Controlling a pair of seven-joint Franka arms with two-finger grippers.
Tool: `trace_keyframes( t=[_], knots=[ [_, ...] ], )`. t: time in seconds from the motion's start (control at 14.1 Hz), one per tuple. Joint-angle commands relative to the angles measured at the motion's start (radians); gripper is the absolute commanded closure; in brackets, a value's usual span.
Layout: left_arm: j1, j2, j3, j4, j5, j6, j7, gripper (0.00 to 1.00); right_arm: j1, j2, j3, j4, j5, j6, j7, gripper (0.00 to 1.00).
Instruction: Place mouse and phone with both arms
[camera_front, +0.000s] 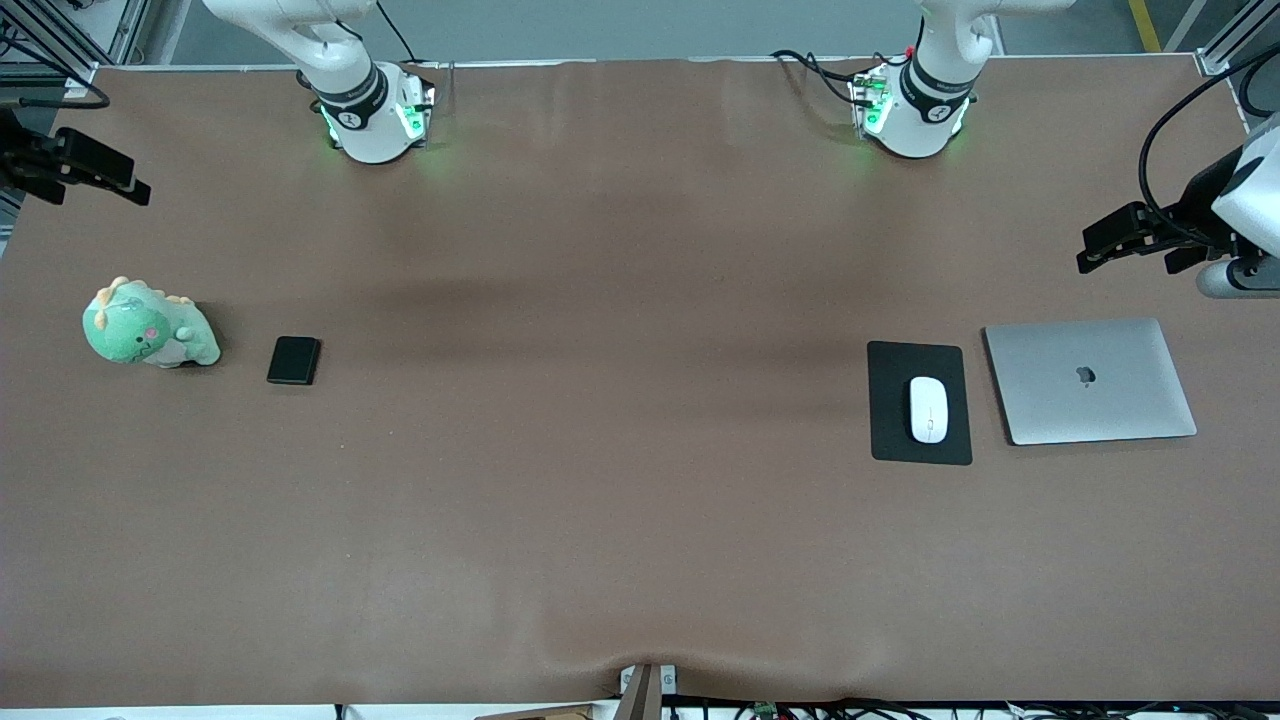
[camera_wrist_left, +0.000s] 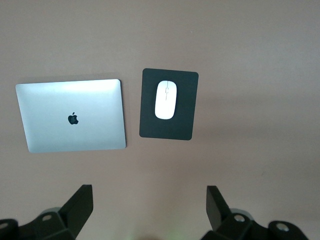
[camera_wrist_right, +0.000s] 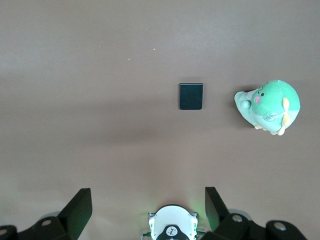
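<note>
The white mouse (camera_front: 928, 408) lies on a black mouse pad (camera_front: 890, 425) toward the left arm's end of the table. The black phone (camera_front: 294, 360) lies flat toward the right arm's end, beside a green plush dinosaur (camera_front: 145, 325). My left gripper (camera_front: 1100, 245) hangs high over the table's end near the laptop, open and empty. Its wrist view shows the mouse (camera_wrist_left: 165, 99) and pad (camera_wrist_left: 150, 125) far below the left gripper (camera_wrist_left: 150, 202). My right gripper (camera_front: 120, 180) hangs high over the other end, open and empty. Its wrist view shows the phone (camera_wrist_right: 191, 96) far below the right gripper (camera_wrist_right: 148, 202).
A closed silver laptop (camera_front: 1090, 380) lies beside the mouse pad, closer to the table's end; it also shows in the left wrist view (camera_wrist_left: 72, 116). The plush dinosaur (camera_wrist_right: 270, 106) sits beside the phone. The right arm's green-lit base (camera_wrist_right: 172, 227) shows below the right gripper.
</note>
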Motion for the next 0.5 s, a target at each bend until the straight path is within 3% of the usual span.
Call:
trace_keyframes(
  t=[0.0, 0.42],
  knots=[
    [0.004, 0.009, -0.001, 0.021, 0.003, -0.002, 0.018, 0.00, -0.006, -0.013, 0.001, -0.006, -0.013, 0.019, 0.023, 0.00],
    [0.004, 0.011, -0.001, 0.022, 0.003, -0.002, 0.005, 0.00, 0.008, -0.004, 0.002, 0.006, -0.037, 0.026, 0.020, 0.00]
  ],
)
